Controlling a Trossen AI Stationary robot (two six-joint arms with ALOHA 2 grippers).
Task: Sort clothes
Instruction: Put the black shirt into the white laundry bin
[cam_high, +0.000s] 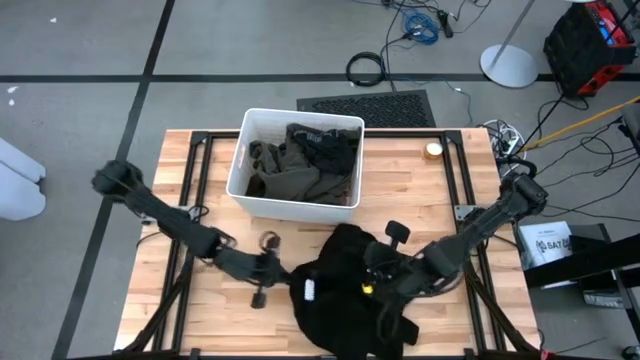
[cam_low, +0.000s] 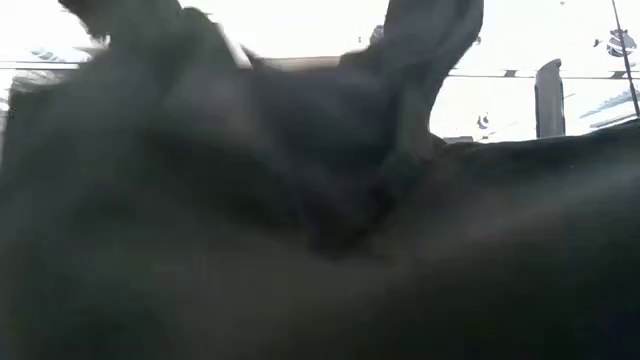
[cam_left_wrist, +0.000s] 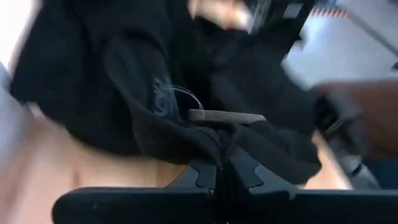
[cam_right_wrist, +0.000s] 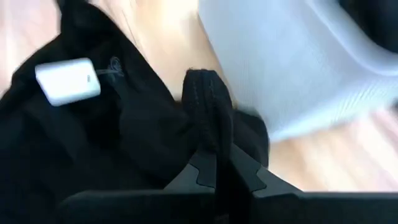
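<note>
A black garment with a white tag lies bunched on the wooden table near its front edge, between my two arms. My left gripper is shut on the garment's left side. My right gripper is shut on its raised middle, right of the tag. In the low view the black cloth fills nearly the whole picture. A white bin at the far middle holds dark olive cloth and black cloth. My left gripper pinches a gathered fold of the black cloth between its two fingers, close to the white tag. The fingers come slanting down from the table's left. The cloth is pulled up into a peak at the fingers. My right gripper pinches a ribbed, rolled edge of the black garment between its two fingers. It comes slanting down from the table's right. The ribbed edge stands up beyond the fingertips, and the rest of the cloth with its tag spreads out beside it.
A small roll of tape lies at the far right of the table. A small ring-shaped part of my left gripper shows just in front of the bin. Black frame rails run along the table's left and right sides. Bare wood shows at the near left.
</note>
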